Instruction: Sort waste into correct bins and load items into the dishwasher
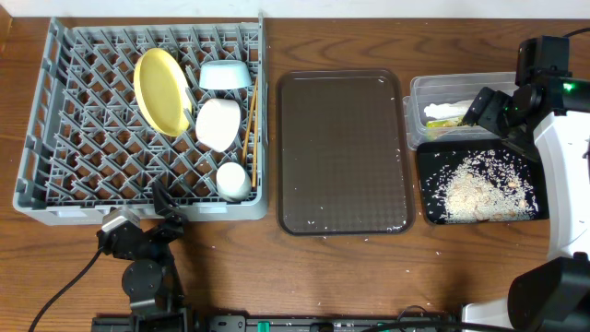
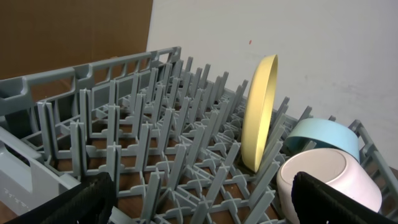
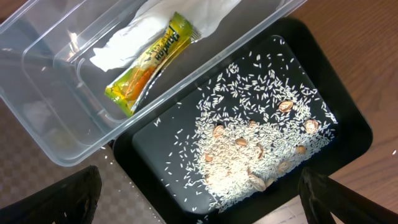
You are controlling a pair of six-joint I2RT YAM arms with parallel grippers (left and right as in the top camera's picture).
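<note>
The grey dish rack [image 1: 92, 138] holds an upright yellow plate [image 1: 161, 90], a light blue bowl [image 1: 224, 75], a white bowl [image 1: 218, 124], a small white cup [image 1: 232, 180] and chopsticks [image 1: 250, 120]. My left gripper [image 1: 166, 210] is open and empty at the rack's front edge; its wrist view shows the gripper [image 2: 202, 199], rack pegs [image 2: 124, 112], plate [image 2: 261, 112] and both bowls. My right gripper [image 3: 199, 199] is open and empty above the clear tub [image 3: 37, 74], which holds the wrapper [image 3: 149, 62] and napkin [image 3: 134, 34]. The black tray [image 3: 155, 162] holds the rice scraps [image 3: 255, 143].
A dark brown serving tray [image 1: 343, 152] lies between the rack and the bins, with a few white grains on it and near its front edge. The clear tub [image 1: 419, 92] sits behind the black tray [image 1: 426, 184] at the right. The right arm [image 1: 562, 157] stands beside them.
</note>
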